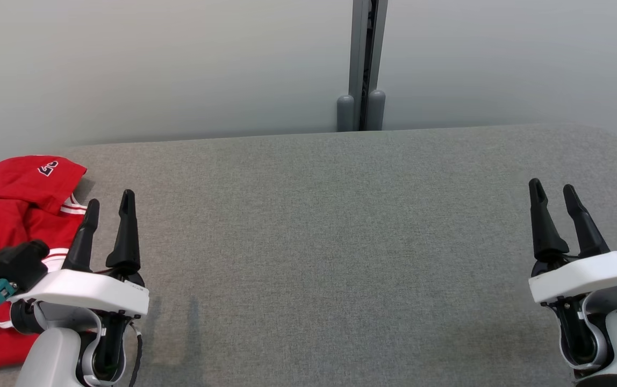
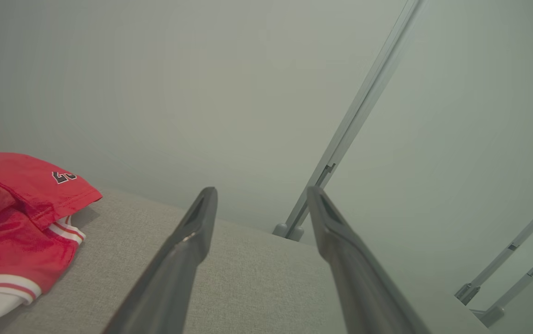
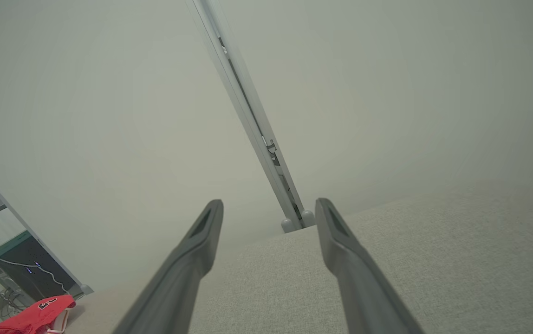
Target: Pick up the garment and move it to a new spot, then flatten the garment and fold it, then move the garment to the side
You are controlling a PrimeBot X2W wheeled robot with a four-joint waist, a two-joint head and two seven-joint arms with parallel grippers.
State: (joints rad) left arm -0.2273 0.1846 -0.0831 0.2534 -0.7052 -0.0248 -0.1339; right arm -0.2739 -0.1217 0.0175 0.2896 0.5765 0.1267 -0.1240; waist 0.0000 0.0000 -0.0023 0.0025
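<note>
Garment (image 1: 10, 215) is lying at table's (image 1: 314, 242) left edge, just left of left gripper (image 1: 110, 197). It and right gripper (image 1: 552, 185) are standing open, empty.

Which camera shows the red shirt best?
The head view: the red shirt lies bunched beside the left gripper, largest there. The left wrist view shows one part; the right wrist view, a small distant corner.

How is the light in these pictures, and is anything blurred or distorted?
Head view: soft, even light; faint shadow of the left tool on the grey surface. Left wrist view: red garment sharp, near fingers soft. Right wrist view: wall post slants steeply.
</note>
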